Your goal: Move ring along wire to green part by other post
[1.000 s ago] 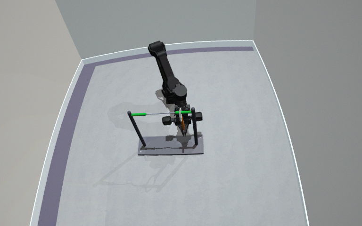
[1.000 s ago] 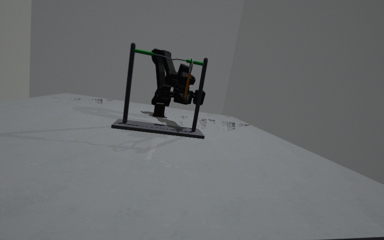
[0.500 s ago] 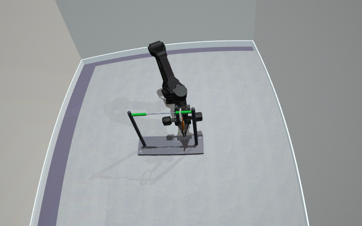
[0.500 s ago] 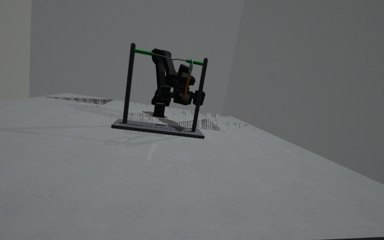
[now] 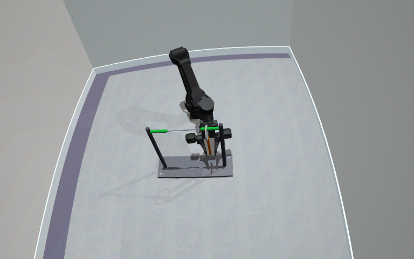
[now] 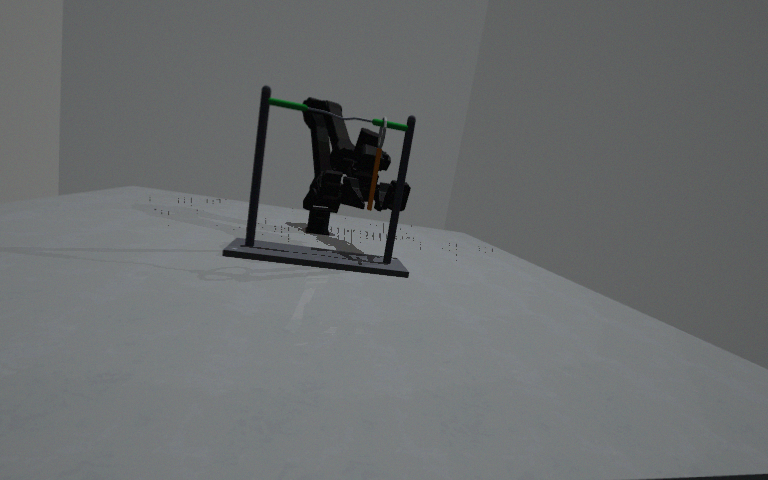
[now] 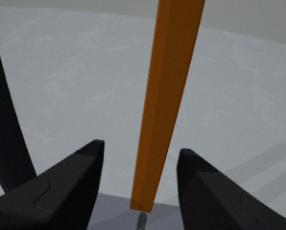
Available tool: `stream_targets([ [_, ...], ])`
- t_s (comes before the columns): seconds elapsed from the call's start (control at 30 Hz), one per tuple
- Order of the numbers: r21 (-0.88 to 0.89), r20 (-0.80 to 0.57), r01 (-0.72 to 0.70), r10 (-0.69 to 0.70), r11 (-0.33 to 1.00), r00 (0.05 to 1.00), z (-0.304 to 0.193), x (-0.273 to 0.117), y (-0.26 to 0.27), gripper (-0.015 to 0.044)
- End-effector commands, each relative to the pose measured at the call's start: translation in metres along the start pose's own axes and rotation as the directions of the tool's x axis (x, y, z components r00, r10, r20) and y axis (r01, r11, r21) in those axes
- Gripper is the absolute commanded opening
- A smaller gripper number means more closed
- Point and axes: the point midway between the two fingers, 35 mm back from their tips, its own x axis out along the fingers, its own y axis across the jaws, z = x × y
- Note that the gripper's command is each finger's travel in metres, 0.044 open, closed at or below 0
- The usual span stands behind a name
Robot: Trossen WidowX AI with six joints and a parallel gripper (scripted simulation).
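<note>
The ring [image 5: 207, 137] [image 6: 382, 135] hangs around the green wire part [image 5: 215, 128] [image 6: 397, 125] beside the right-hand post [image 5: 223, 147] [image 6: 400, 190]. Its orange handle [image 5: 208, 145] [image 6: 374, 178] [image 7: 164, 96] points down. My gripper [image 5: 211, 155] [image 6: 371, 207] [image 7: 141, 153] is open, with its fingers on either side of the handle's lower end. The wrist view shows a gap on each side. The thin grey wire [image 5: 183, 130] [image 6: 349, 118] runs left to the other green part [image 5: 158, 131] [image 6: 287, 104]. The ring's contact with the wire is too small to tell.
The left-hand post [image 5: 156, 149] [image 6: 258, 172] stands at the base plate's [image 5: 183, 173] [image 6: 317, 259] other end. The right-hand post is close beside my gripper and shows at the left edge of the wrist view. My arm [image 5: 190, 76] reaches in from behind the wire.
</note>
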Motion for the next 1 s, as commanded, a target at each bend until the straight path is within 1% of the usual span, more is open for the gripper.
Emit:
stream_targets([
  [0.0, 0.003, 0.002, 0.001, -0.001, 1.0, 1.0, 0.001, -0.005, 0.0, 0.016],
  [0.7, 0.006, -0.001, 0.003, -0.003, 1.0, 1.0, 0.0, -0.046, 0.0, 0.016],
  [0.97, 0.006, -0.001, 0.003, -0.003, 1.0, 1.0, 0.0, -0.049, 0.0, 0.016],
])
